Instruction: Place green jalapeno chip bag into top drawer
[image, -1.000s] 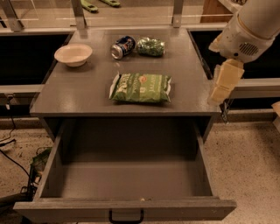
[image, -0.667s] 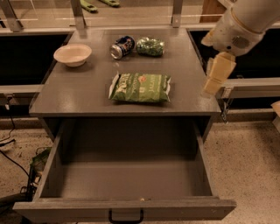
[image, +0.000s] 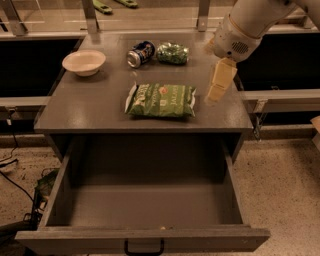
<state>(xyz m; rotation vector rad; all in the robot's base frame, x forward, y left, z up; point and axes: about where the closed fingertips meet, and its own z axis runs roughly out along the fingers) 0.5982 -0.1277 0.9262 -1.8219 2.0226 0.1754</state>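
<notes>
The green jalapeno chip bag (image: 160, 100) lies flat on the grey cabinet top, near its front edge, with white lettering and white end seams. The top drawer (image: 145, 239) is pulled wide open below it and holds nothing; its black handle (image: 144, 248) is at the bottom of the view. My gripper (image: 219, 85) hangs from the white arm at the upper right, pointing down over the cabinet top just right of the bag, apart from it and holding nothing.
A cream bowl (image: 84, 62) sits at the back left of the top. A tipped soda can (image: 140, 53) and a small crinkly green packet (image: 172, 53) lie at the back centre. A railing runs behind. Cables lie on the floor at left.
The arm has moved left and a little back over the cabinet top, bringing the gripper closer to the chip bag's right end. The bag and drawer have not moved.
</notes>
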